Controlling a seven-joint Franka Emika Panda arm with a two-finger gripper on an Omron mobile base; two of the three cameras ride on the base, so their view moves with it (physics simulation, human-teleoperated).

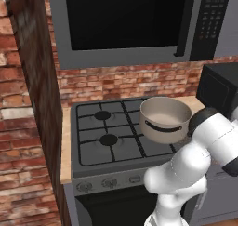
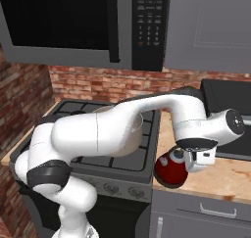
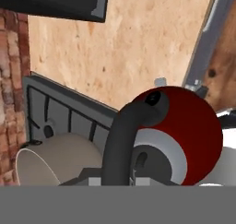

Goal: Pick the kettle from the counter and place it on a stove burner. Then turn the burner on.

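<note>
The red kettle [image 2: 168, 175] with its dark grey lid is at the front left corner of the tan counter [image 2: 223, 176], right beside the stove. My gripper [image 2: 190, 158] comes from above and is shut on its looped dark handle [image 3: 120, 140]. In the hand view the kettle [image 3: 184, 131] is over the counter [image 3: 138, 43]. Whether its base touches the slab I cannot tell. Two left stove burners [image 1: 102, 115] [image 1: 108, 139] lie bare under the grate bars.
A big beige pot [image 1: 165, 118] stands on the right side of the stove, also seen in the hand view [image 3: 55, 158]. A black appliance [image 2: 228, 112] sits at the counter's back right. A microwave [image 1: 125, 20] hangs above. Knobs [image 1: 84, 187] line the stove front.
</note>
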